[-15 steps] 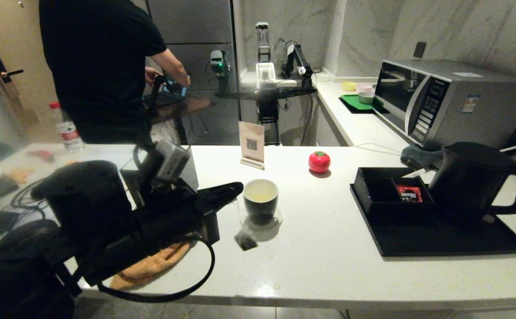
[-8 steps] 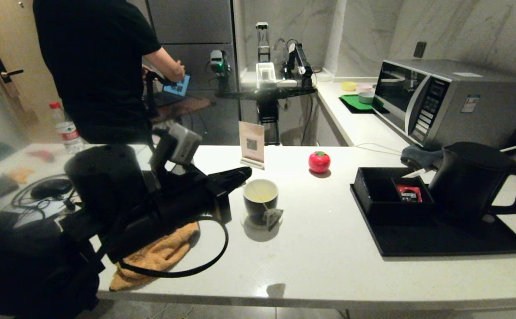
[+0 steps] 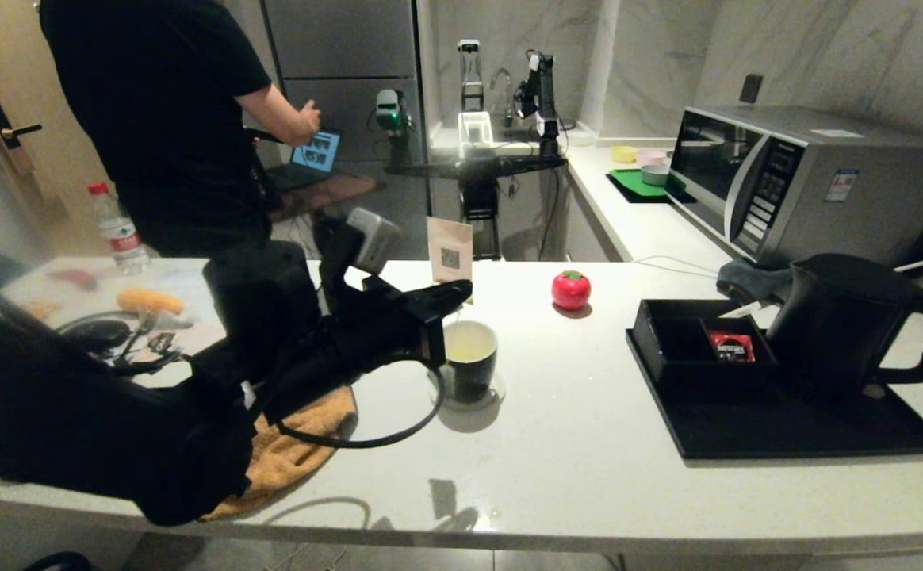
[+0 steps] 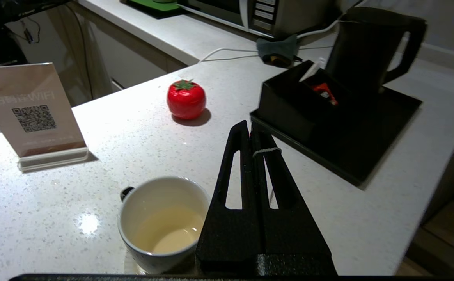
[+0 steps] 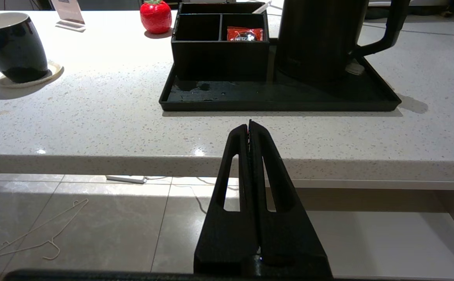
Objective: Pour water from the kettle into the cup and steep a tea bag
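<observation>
Head view: white speckled counter (image 3: pixel 588 444), marble walls (image 3: pixel 818 55).

Card stand (image 4: pixel 32 111): a QR code under a line of pale print; only "WIFI" can be made out.
Red sachet (image 5: pixel 244 34) in the black box: "NESCAFE" in white letters.
Microwave (image 3: pixel 794 178): a sticker and button markings, too small to read.
Water bottle (image 3: pixel 116 230): label unreadable.
</observation>
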Tool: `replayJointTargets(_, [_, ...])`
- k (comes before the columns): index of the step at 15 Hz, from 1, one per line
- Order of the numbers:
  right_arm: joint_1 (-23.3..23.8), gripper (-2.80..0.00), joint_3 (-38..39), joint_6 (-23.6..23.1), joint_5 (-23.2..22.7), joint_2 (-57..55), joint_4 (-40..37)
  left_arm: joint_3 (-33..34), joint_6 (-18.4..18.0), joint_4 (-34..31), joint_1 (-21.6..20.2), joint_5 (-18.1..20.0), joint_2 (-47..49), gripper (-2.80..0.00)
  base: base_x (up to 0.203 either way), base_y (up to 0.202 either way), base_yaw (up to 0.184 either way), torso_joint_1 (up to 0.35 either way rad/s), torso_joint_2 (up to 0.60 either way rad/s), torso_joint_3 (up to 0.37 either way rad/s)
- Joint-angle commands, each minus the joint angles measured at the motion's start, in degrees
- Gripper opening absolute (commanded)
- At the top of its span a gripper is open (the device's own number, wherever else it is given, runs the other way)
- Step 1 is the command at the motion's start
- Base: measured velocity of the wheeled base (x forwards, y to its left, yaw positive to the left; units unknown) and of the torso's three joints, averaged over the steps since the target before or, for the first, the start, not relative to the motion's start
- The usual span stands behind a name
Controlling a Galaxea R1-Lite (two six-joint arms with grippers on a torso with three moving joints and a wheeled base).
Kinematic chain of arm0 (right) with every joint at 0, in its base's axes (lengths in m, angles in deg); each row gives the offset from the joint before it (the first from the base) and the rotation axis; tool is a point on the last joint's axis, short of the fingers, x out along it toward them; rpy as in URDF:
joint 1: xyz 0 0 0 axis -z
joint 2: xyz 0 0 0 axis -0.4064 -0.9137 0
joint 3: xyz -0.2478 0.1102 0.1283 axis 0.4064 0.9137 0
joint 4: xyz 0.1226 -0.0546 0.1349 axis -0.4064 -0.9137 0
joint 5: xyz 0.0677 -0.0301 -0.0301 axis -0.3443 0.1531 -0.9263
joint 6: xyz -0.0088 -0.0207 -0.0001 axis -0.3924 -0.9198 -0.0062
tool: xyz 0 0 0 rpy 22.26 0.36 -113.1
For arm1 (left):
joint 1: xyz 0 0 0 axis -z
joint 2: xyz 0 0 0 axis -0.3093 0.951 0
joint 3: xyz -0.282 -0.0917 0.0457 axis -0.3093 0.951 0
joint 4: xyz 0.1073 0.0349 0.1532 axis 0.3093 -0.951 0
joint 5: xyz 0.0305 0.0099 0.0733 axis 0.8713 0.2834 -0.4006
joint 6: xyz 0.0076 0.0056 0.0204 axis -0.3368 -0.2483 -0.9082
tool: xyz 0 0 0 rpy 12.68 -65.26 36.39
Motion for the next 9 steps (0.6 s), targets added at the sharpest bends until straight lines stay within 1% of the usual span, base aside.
replayJointTargets(1, [0.0, -2.8, 0.0, 0.0, 0.0, -0.1, 0.0, -2.8, 0.0, 0.4, -0.8, 0.1, 4.5, -2.8, 0.0, 0.0, 0.0, 0.0, 0.0, 0.0])
replayJointTargets(5, [0.0, -2.8, 0.0, 0.0, 0.0, -0.1, 0.0, -6.7, 0.0, 0.4, -1.1, -0.1, 8.9, -2.8, 0.0, 0.0, 0.0, 0.0, 0.0, 0.0])
replayJointTargets(9, [0.0, -2.8, 0.0, 0.0, 0.0, -0.1, 0.0, -10.1, 0.1, 0.4, -2.2, -0.3, 12.4, -2.8, 0.0, 0.0, 0.0, 0.0, 0.0, 0.0])
